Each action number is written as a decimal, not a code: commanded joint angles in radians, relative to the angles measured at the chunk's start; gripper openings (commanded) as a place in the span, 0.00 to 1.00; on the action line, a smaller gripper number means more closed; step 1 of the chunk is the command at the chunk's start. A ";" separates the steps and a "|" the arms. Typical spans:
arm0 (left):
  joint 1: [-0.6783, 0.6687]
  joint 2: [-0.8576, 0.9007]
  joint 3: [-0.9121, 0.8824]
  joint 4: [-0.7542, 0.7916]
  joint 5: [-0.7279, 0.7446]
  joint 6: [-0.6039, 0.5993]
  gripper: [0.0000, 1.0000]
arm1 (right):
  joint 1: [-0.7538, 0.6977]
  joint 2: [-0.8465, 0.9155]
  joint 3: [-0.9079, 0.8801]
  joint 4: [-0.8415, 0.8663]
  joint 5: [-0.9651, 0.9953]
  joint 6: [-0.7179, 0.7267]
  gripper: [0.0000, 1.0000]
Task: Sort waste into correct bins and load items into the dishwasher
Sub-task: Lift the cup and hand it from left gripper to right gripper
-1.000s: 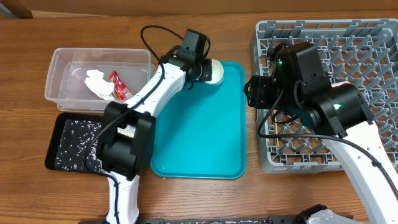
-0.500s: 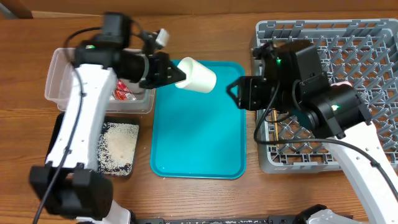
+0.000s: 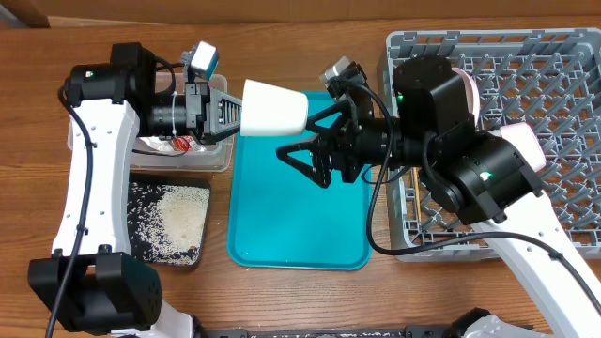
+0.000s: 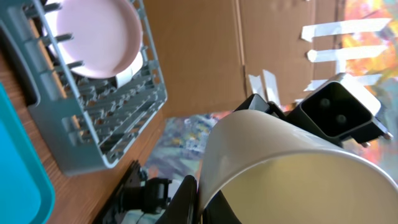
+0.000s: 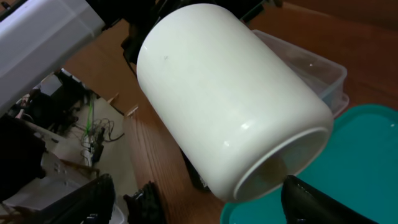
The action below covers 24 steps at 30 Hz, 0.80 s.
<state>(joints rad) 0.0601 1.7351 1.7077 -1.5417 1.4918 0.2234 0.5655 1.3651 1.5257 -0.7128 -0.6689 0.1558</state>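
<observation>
A teal tray (image 3: 300, 216) lies flat on a wooden table (image 3: 310, 28), its long sides running from the table's near edge toward the far edge. In the left wrist view, a brown cardboard wall (image 4: 199, 56) rises beyond the table, with strips of white tape (image 4: 339, 28) stuck across it and a brightly coloured patch (image 4: 373, 25) at the upper right. The right wrist view shows loose wires (image 5: 87, 146) past the table's edge.

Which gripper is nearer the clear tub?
Left. The left gripper, holding the white cup, is at the edge of the clear tub; the right gripper, jaws open, is over the teal tray.
</observation>
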 commanded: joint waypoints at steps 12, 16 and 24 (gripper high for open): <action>0.008 -0.004 0.011 -0.148 0.064 0.177 0.04 | -0.093 -0.019 0.013 -0.005 -0.013 0.019 0.92; -0.003 -0.008 0.011 -0.148 0.061 0.177 0.04 | -0.113 -0.016 0.013 0.068 -0.191 0.011 0.94; -0.056 -0.013 0.011 -0.148 0.071 0.183 0.04 | -0.067 0.007 0.013 0.084 -0.196 0.000 0.95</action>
<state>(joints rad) 0.0246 1.7351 1.7081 -1.6890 1.5326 0.3565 0.4789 1.3594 1.5257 -0.6331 -0.8124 0.1635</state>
